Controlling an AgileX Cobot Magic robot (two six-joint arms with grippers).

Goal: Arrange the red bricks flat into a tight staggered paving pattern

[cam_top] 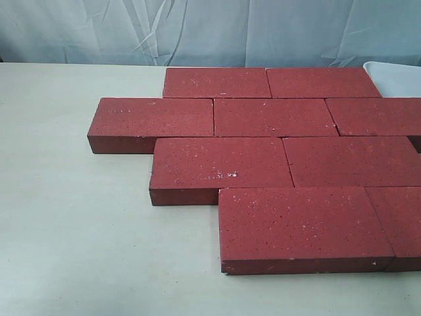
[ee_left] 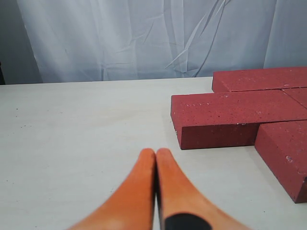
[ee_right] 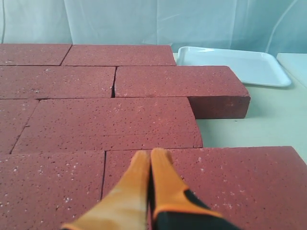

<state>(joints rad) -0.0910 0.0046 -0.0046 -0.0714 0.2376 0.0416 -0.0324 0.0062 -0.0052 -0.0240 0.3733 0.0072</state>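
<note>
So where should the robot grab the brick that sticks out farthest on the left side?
Probably its free left end, coming down from above. That brick lies flat and juts past the rows behind and in front, so both long sides are bare there for the left fingers to straddle. Farther right, neighbouring bricks press against it.

The red bricks (cam_top: pixel 276 117) are matt and rough, gritty with pale specks. The table (cam_top: pixel 79 217) is smooth, matt, faintly grained. The backdrop (cam_top: pixel 197 29) is thin creased cloth. The white tray (ee_right: pixel 230 64) looks like smooth, slightly glossy plastic. The left gripper (ee_left: pixel 156 153) and right gripper (ee_right: pixel 150 154) have smooth, dull-sheened orange fingers.
</note>
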